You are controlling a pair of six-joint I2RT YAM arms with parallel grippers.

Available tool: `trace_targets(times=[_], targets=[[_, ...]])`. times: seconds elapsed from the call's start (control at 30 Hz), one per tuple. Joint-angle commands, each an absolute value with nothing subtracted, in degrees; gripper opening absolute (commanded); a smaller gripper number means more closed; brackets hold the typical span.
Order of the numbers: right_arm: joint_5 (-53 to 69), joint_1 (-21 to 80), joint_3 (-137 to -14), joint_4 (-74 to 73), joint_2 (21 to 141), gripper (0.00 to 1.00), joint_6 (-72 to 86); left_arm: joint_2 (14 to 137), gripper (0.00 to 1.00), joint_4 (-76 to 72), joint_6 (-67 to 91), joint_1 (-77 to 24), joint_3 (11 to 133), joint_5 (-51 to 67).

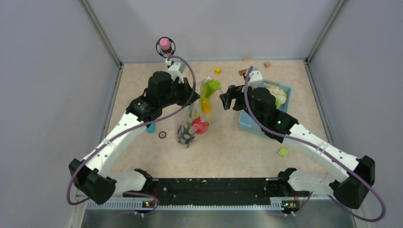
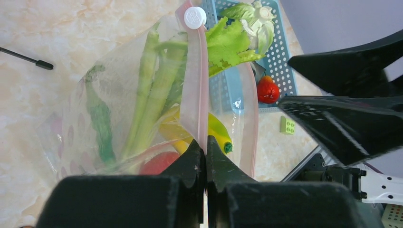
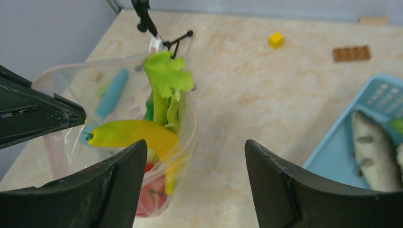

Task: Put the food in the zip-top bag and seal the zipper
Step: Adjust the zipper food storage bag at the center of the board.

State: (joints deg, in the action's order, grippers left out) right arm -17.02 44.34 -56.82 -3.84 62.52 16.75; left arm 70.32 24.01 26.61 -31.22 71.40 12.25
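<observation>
The clear zip-top bag (image 1: 192, 118) hangs upright at mid-table, mouth open. My left gripper (image 2: 206, 147) is shut on its pale pink zipper (image 2: 196, 90), below the white slider (image 2: 195, 17). Inside the bag are leafy green stalks (image 3: 167, 78), a yellow banana (image 3: 133, 134), a green pod (image 2: 102, 123) and a red fruit (image 3: 152, 197). My right gripper (image 3: 195, 142) is open with nothing between its fingers, just right of the bag's mouth. A cauliflower (image 2: 259, 19) and another red fruit (image 2: 267, 91) lie in the blue basket (image 1: 247, 121).
Loose blocks lie about: green (image 1: 283, 151) at front right, yellow (image 1: 217, 70) and brown (image 1: 243, 72) at the back. A blue piece (image 1: 150, 127) and a black ring (image 1: 162, 135) sit left of the bag. A pink-tipped stand (image 1: 165, 46) rises at the back.
</observation>
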Motion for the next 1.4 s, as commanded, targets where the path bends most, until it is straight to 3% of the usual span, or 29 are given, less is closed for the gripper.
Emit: trace_targets(times=[0.0, 0.53, 0.6, 0.67, 1.07, 1.27, 1.37], targets=[[-13.81, 43.71, -60.72, -7.61, 65.94, 0.7, 27.67, 67.75, 0.0, 20.39, 25.45, -31.39, 72.42, 11.15], [-14.75, 43.24, -65.04, -7.81, 75.69, 0.5, 28.9, 67.18, 0.0, 20.74, 25.49, -31.44, 71.92, 10.47], [-15.11, 43.24, -65.58, -8.03, 76.06, 0.37, 28.75, 66.77, 0.0, 20.66, 25.38, -31.39, 71.84, 10.27], [-13.81, 43.24, -66.32, -8.36, 75.82, 0.0, 27.4, 66.52, 0.0, 20.98, 25.0, -31.38, 72.03, 8.63], [-8.67, 43.2, -83.61, -17.62, 75.89, 0.0, 13.06, 68.97, 0.0, 25.07, 24.28, -31.36, 77.91, -5.44], [-7.76, 43.24, -83.41, -16.55, 74.8, 0.0, 9.9, 68.88, 0.0, 23.5, 22.68, -31.32, 77.73, -8.71], [-6.51, 43.24, -86.6, -22.94, 80.56, 0.0, 7.77, 72.23, 0.0, 24.14, 23.15, -31.33, 78.41, -11.35]])
